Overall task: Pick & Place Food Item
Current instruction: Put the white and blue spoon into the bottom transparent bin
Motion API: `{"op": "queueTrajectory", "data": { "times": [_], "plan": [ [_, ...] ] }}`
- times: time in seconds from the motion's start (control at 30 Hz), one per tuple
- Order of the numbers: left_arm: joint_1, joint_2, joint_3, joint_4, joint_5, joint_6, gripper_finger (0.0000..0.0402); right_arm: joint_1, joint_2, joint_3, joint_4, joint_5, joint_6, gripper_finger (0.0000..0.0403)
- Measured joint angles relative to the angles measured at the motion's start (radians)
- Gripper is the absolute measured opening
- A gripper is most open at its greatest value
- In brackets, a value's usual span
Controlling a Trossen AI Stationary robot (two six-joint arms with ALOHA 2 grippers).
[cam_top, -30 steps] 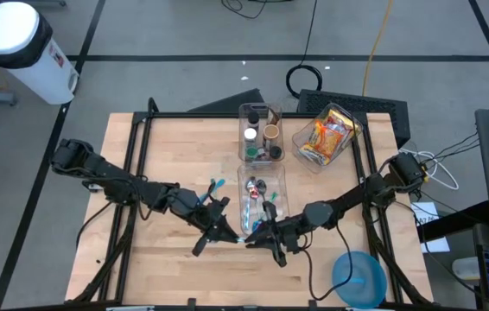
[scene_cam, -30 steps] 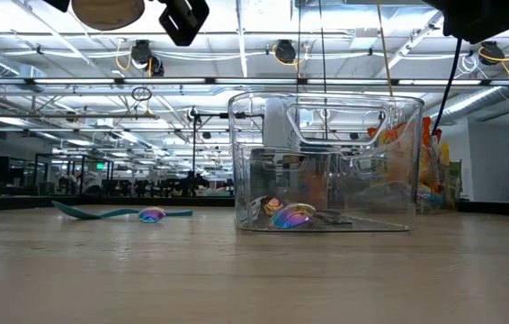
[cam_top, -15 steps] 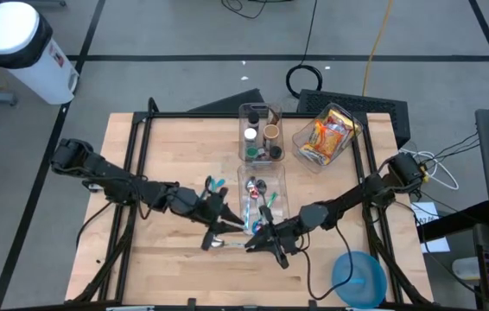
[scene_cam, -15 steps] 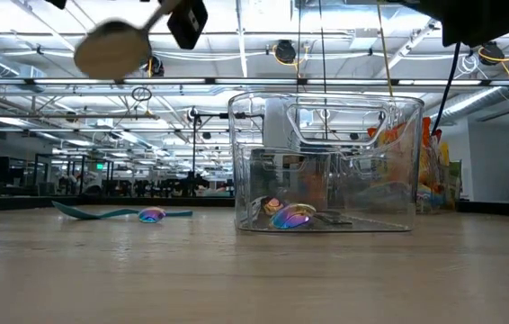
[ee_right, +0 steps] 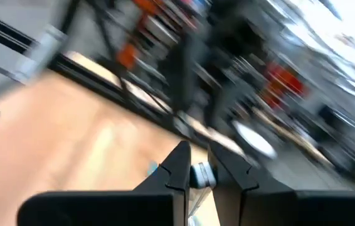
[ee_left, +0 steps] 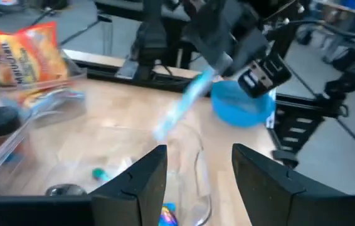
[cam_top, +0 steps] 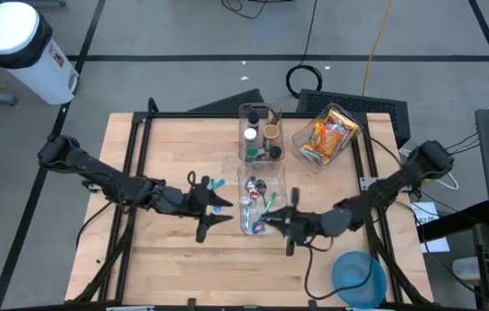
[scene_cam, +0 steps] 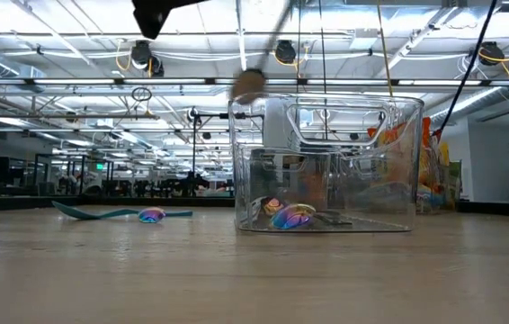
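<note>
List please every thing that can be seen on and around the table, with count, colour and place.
Clear bin: one, table centre, holding iridescent cutlery.
Spoon: one, teal handle, held by the right gripper over the clear bin.
Other utensils: two, teal handles, lying on the table beside the bin.
Jar bin: one, clear, far centre.
Snack bin: one, clear, orange packets, far right.
Bowl: one, blue, near right corner.
Trash can: one, white, floor far left.
Left gripper: jaws open, left of the clear bin.
Right gripper: jaws shut on the spoon.
</note>
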Motion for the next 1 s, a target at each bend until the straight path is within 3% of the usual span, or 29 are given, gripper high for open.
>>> {"op": "queueTrajectory", "data": {
  "times": [0.1, 0.2, 0.43, 0.67, 0.8, 1.0],
  "plan": [
    [-0.010, 0.002, -0.001, -0.027, -0.043, -0.015, 0.0187, 0.018, -0.030, 0.000, -0.128, 0.215, 0.060, 0.0026],
    [-0.006, 0.014, -0.001, -0.012, -0.049, -0.016, 0.0188, -0.013, -0.029, 0.000, -0.250, 0.295, 0.146, 0.0026],
    [0.003, 0.019, -0.002, -0.024, -0.043, -0.034, 0.0189, -0.171, 0.003, -0.002, -0.464, 0.174, 0.364, 0.0026],
    [-0.001, 0.020, -0.002, -0.039, -0.040, -0.035, 0.0188, -0.267, 0.039, 0.000, -0.500, 0.039, 0.466, 0.0026],
    [-0.001, 0.020, -0.002, -0.048, -0.040, -0.041, 0.0188, -0.273, 0.040, 0.000, -0.498, 0.032, 0.489, 0.0026],
    [-0.001, 0.020, -0.002, -0.048, -0.040, -0.045, 0.0189, -0.273, 0.043, 0.000, -0.507, 0.004, 0.567, 0.0078]
  ]
}}
